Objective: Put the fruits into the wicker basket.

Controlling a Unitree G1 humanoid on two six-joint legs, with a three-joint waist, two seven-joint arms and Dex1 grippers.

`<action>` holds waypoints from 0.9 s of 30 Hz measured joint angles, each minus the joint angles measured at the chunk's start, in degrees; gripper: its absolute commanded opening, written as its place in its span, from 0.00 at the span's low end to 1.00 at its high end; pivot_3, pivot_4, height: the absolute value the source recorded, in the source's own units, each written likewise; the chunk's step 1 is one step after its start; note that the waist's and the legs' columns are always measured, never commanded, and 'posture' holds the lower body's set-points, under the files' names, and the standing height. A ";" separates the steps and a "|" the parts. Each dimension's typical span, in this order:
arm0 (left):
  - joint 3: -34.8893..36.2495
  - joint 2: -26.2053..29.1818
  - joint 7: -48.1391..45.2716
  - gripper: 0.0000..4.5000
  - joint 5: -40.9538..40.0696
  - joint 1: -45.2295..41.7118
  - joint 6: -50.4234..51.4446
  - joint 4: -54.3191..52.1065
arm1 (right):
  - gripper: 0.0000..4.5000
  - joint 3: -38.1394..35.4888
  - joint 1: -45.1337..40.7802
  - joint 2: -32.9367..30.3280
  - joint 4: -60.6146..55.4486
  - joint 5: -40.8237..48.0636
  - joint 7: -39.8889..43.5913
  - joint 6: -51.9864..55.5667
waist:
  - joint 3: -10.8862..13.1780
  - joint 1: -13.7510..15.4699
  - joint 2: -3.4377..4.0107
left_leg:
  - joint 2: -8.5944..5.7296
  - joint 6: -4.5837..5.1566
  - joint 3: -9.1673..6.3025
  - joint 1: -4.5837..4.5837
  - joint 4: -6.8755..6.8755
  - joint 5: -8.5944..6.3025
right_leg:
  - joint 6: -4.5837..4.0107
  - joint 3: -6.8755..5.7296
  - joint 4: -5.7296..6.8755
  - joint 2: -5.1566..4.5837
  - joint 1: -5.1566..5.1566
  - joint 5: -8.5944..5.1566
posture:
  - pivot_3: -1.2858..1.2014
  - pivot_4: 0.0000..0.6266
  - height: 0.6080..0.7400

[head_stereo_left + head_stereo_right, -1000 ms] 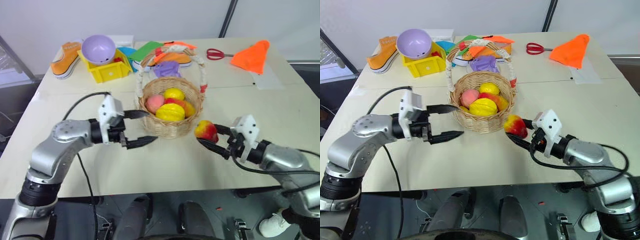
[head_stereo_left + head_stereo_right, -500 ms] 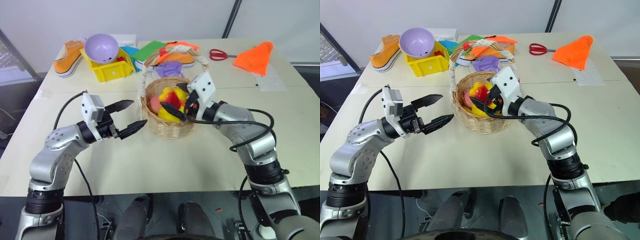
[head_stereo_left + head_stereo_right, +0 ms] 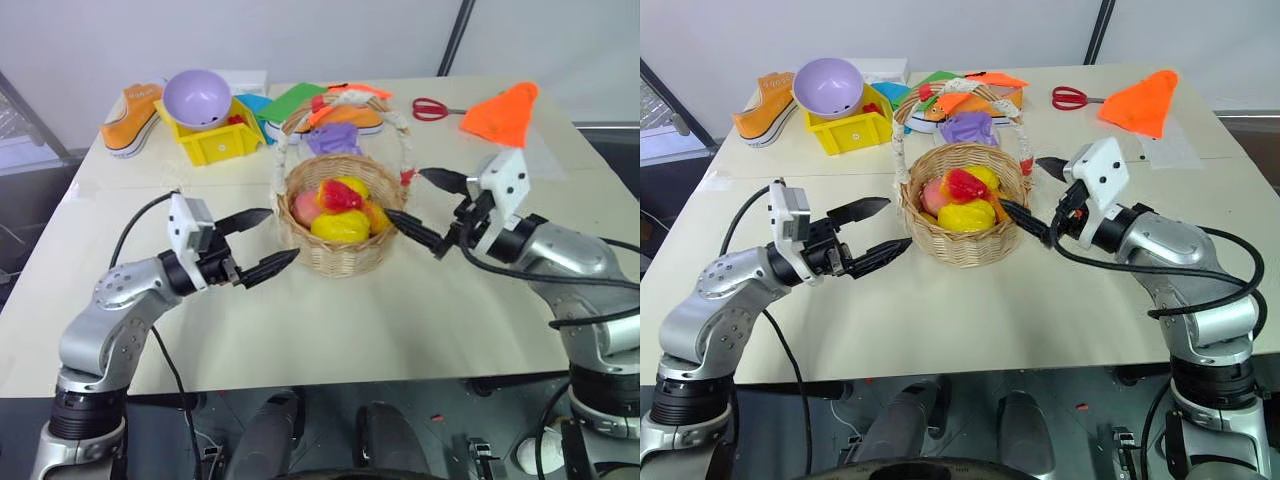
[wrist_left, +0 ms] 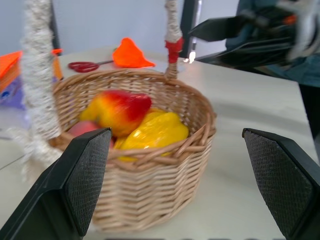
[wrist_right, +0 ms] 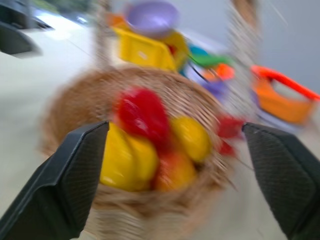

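In the middle of the pale table [image 3: 330,330] stands the wicker basket [image 3: 342,252], upright, its taped handle [image 3: 283,150] arching over a pile of fruits. The red-and-yellow pointed fruit [image 3: 338,196] lies on top of the pile, above the yellow ridged fruit [image 3: 340,226], with a pink fruit [image 3: 307,207] to one side and another yellow fruit [image 3: 352,186] behind. A second ago that pointed fruit was pinched in the right gripper [image 3: 426,206], low over the table to the right of the basket; half a second ago the gripper was over the basket's mouth with it. Now the fruit rests in the basket and the right gripper sits just to the basket's right, its black fingers spread wide and holding nothing, one fingertip close to the rim. The left gripper [image 3: 258,243] hangs just left of the basket, fingers also wide apart and empty, about where it was before.

No readable writing or brand shows on anything.

Behind the basket lie a purple cloth [image 3: 333,135] and green, orange and blue sheets [image 3: 300,101]. To the far left stand a yellow plastic bin [image 3: 215,142] with a lilac bowl [image 3: 197,98] on it and an orange shoe [image 3: 132,118]. To the far right are red-handled scissors [image 3: 436,107] and an orange cloth cone [image 3: 503,113]. Nothing lies on the table between either gripper and the basket.
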 measured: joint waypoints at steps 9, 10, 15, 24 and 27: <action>-0.82 -1.28 0.70 1.00 -0.79 -2.13 0.57 -0.63 | 0.23 3.14 -7.20 7.53 11.30 -2.50 -3.19 -2.84 | 0.00 -0.55 0.00 | -0.06 -0.03 -0.01 -0.01 -0.04 0.04 | 0.04 -0.01 0.08 0.01 0.04 0.02 | 0.52 0.24 1.00; -0.96 -1.31 0.83 1.00 -0.83 -2.13 0.71 -0.84 | 0.12 3.08 -7.19 7.64 11.26 -2.46 -3.24 -2.82 | 0.00 -0.60 0.00 | -0.05 -0.03 -0.01 -0.01 -0.04 0.04 | 0.04 -0.01 0.08 0.01 0.04 0.02 | 0.52 0.24 1.00; -2.37 -1.85 1.55 1.00 -0.80 -1.89 0.76 -1.61 | 0.01 2.10 -5.35 6.51 9.04 -3.14 -4.60 -2.80 | 0.00 -0.62 0.01 | -0.05 -0.03 -0.02 -0.01 -0.04 0.04 | 0.04 -0.01 0.10 0.01 0.01 0.02 | 0.52 0.24 1.00; -4.68 -4.02 1.72 1.00 0.41 -2.28 -0.25 -0.45 | 0.01 -15.68 -2.31 -1.01 16.40 -7.70 -14.21 -8.27 | 0.00 0.59 0.02 | -0.10 -0.03 0.01 -0.01 -0.03 0.04 | 0.04 0.00 0.09 0.00 0.06 0.01 | 0.52 0.24 1.00; -5.39 -4.68 1.72 1.00 1.19 -3.04 -0.50 1.05 | 0.01 -19.37 -2.16 -2.94 25.95 -9.88 -16.36 -12.11 | 0.01 0.55 0.02 | -0.09 -0.02 0.05 -0.02 -0.03 0.05 | 0.04 0.02 0.09 0.00 0.18 0.02 | 0.52 0.24 1.00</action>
